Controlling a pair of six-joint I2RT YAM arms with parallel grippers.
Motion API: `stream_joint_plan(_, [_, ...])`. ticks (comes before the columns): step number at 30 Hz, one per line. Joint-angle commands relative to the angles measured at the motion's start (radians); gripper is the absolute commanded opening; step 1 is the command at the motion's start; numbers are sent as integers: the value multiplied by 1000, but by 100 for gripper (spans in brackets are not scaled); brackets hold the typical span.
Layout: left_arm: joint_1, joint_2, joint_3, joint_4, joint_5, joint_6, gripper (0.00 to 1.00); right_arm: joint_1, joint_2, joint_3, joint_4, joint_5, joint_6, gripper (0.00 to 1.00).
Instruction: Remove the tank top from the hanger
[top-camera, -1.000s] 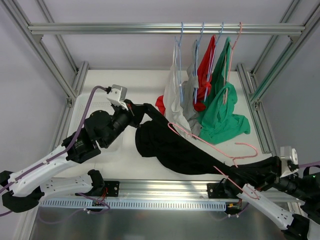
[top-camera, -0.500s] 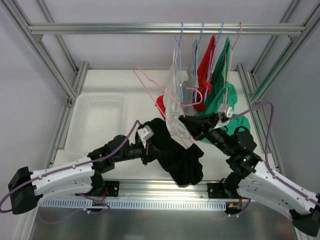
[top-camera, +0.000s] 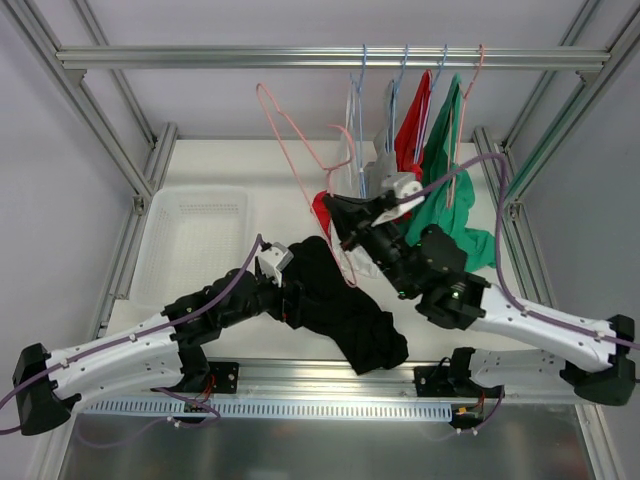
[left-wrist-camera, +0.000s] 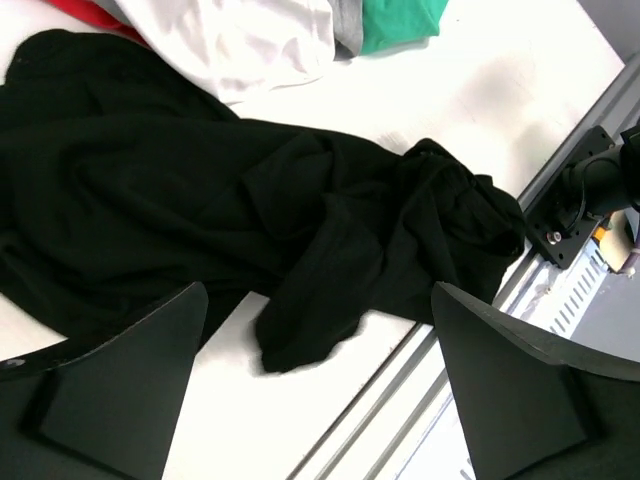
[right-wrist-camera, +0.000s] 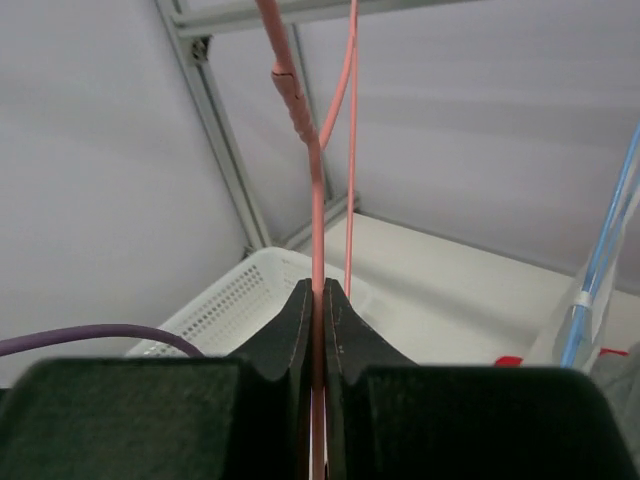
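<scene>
The right end effector (top-camera: 336, 214) is clenched tight on a thin pink wire hanger (top-camera: 300, 150). In the right wrist view the two black fingers (right-wrist-camera: 290, 325) pinch the wire (right-wrist-camera: 318, 200) with no gap at all. The left end effector (top-camera: 293, 300) is released, with both fingers spread wide and nothing between them. It sits low over the near-left side of the crumpled black tank top (top-camera: 345, 300).

Everything's on a flat white tabletop (top-camera: 260, 170) with plain pale grey walls all round. It's boxed in by an aluminium extrusion frame, with one rail (top-camera: 250, 56) running across the far side. Off that rail hang a white, a grey, a red (top-camera: 412, 130) and a green garment (top-camera: 450, 225) on thin wire hangers, with their hems pooling on the tabletop. A white perforated plastic basket (top-camera: 195, 240) sits at the left.

The tank top is a loose heap in the near-middle of the tabletop, right under the open left end effector (left-wrist-camera: 318, 290) and below and near-left of the right one. The hanger is up in the air with no cloth draped on it, one shoulder corner pointing far-left. Its lower end crosses the black fabric in the top view, but I can't tell if they touch.

The top (left-wrist-camera: 250, 200) looks like soft matte knit, all folds and wrinkles. The hanger is smooth, glossy bent wire.
</scene>
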Motion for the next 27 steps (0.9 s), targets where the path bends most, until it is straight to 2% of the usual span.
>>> stream_joint_plan(1, [-11, -25, 103, -101, -40, -12, 99, 61, 109, 147, -54, 332, -112, 0])
stream_joint_plan(4, [-11, -58, 158, -175, -76, -13, 99, 83, 195, 250, -145, 444, -94, 0])
stream_joint_plan(7, [-11, -86, 211, -275, -128, -1, 99, 77, 283, 386, -270, 454, -69, 0])
stream_joint_plan(9, [-9, -89, 234, -328, -157, 3, 99, 22, 377, 485, -413, 413, -28, 0])
stream_joint_plan(11, [-11, -94, 258, -356, -163, 11, 99, -87, 440, 640, -572, 264, 88, 0])
stream_joint_plan(16, [-11, -101, 268, -374, -142, 0, 99, -205, 670, 976, -712, 154, 101, 0])
stream_joint_plan(17, [-11, -109, 265, -378, -136, -4, 99, -224, 701, 1085, -763, 138, 109, 0])
stream_joint_plan(20, [-11, -130, 257, -385, -120, -12, 99, -290, 811, 1223, -803, 97, 129, 0])
stream_joint_plan(27, [-11, -150, 257, -399, -103, -13, 99, -383, 936, 1296, -808, 61, 198, 0])
